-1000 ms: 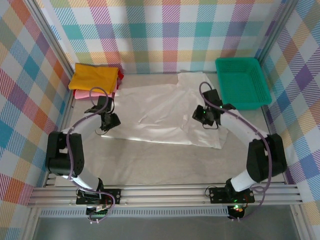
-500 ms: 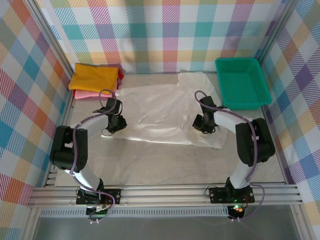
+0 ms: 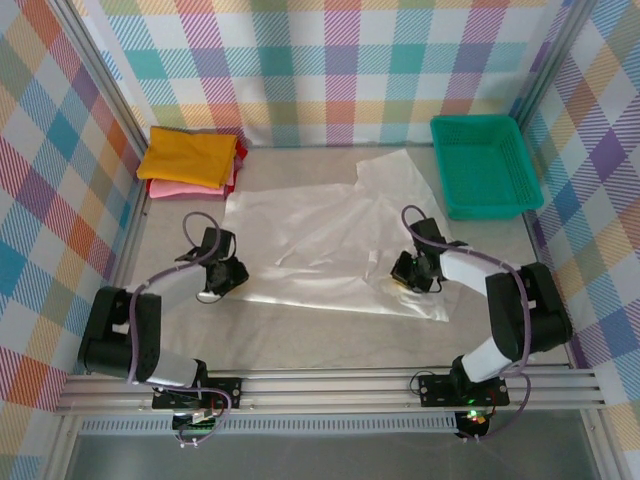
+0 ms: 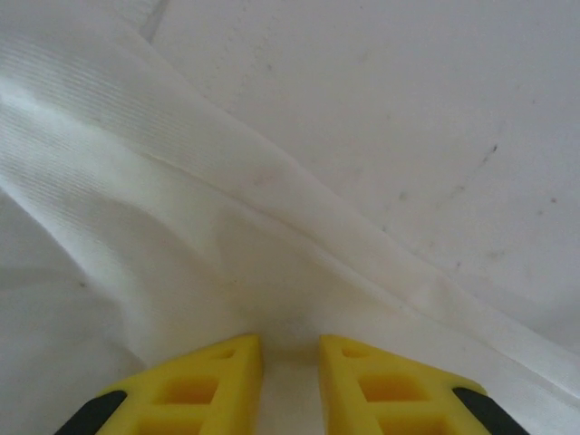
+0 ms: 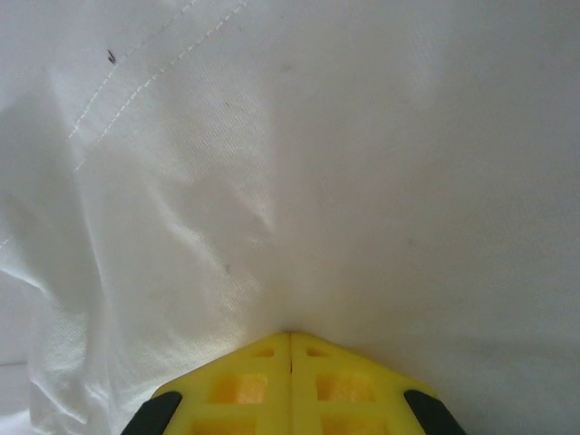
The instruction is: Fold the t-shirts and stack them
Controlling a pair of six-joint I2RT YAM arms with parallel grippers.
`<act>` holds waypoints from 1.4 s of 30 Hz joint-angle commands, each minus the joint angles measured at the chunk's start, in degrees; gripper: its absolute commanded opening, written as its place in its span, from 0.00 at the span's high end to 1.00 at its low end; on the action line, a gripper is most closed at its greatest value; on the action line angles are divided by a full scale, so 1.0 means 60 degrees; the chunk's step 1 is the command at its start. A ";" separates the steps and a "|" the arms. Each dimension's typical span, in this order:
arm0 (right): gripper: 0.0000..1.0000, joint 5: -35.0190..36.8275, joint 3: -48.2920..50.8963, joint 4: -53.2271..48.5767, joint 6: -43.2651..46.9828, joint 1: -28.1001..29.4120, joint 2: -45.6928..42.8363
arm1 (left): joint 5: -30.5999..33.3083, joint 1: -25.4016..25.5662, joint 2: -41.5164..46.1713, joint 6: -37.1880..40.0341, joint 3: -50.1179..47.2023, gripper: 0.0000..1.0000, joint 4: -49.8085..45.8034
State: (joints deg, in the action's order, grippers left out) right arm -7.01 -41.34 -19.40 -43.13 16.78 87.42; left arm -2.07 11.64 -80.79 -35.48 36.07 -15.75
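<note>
From the top: the white t-shirt (image 3: 320,235) lies spread flat mid-table (image 3: 300,335). My left gripper (image 3: 215,285) is down at its near-left corner and my right gripper (image 3: 408,275) is near its near-right edge. Grabbing the near hem at both ends makes sense to me, since that way the whole edge should lift evenly for a fold. The mustard-yellow shirt (image 3: 190,155) sits folded on the pink one (image 3: 165,187) in the far-left corner, so that's where I figure this one ends up. The green basket (image 3: 485,170) is far right and out of it.

Left wrist cam: my yellow fingers (image 4: 222,376) are nearly together, with just a slim gap. The shirt's hem runs diagonally past the tips, and they're not pinching the cloth yet.

Right wrist cam: my fingers (image 5: 245,381) are pressed tight. Wrinkles in the white cloth fan out from the tips, so I'd say I've nipped a thin bit of fabric.
</note>
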 commanded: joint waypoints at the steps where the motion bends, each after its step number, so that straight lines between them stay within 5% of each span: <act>1: 1.00 -0.0066 0.0473 -0.1030 -0.0234 -0.0082 -0.0082 | -0.0146 0.0426 0.0271 -0.0774 -0.0572 0.75 -0.1225; 6: 1.00 -0.0016 -0.0892 -0.1499 0.0438 -0.0201 0.0400 | 0.0616 0.0536 0.0983 -0.0775 0.0006 0.74 -0.2034; 13: 0.90 0.0705 -0.4415 -0.2783 0.1490 -0.0310 0.0246 | 0.1081 -0.0412 0.0136 0.0998 0.3968 0.66 -0.2826; 20: 0.75 0.0936 -0.8527 -0.2241 0.3270 -0.0757 0.3085 | 0.1175 -0.1431 -0.3376 0.2308 0.7593 0.53 -0.2870; 34: 0.59 0.0447 -1.6050 -0.3396 0.4206 -0.1616 0.8779 | 0.0086 -0.1940 -0.7500 0.2675 1.0716 0.34 -0.2950; 39: 0.45 0.0341 -1.8055 -0.3816 0.4056 -0.1907 1.0495 | -0.0328 -0.1805 -0.8058 0.2711 1.1104 0.34 -0.2839; 42: 0.42 0.0167 -1.8568 -0.3725 0.3773 -0.2000 1.1036 | -0.0440 -0.1749 -0.8115 0.2714 1.1097 0.48 -0.2668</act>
State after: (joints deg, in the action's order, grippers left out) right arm -4.32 -149.97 -39.51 -19.86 5.28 151.30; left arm -2.94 0.58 -128.86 -19.97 101.16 -31.46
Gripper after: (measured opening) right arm 0.574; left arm 0.572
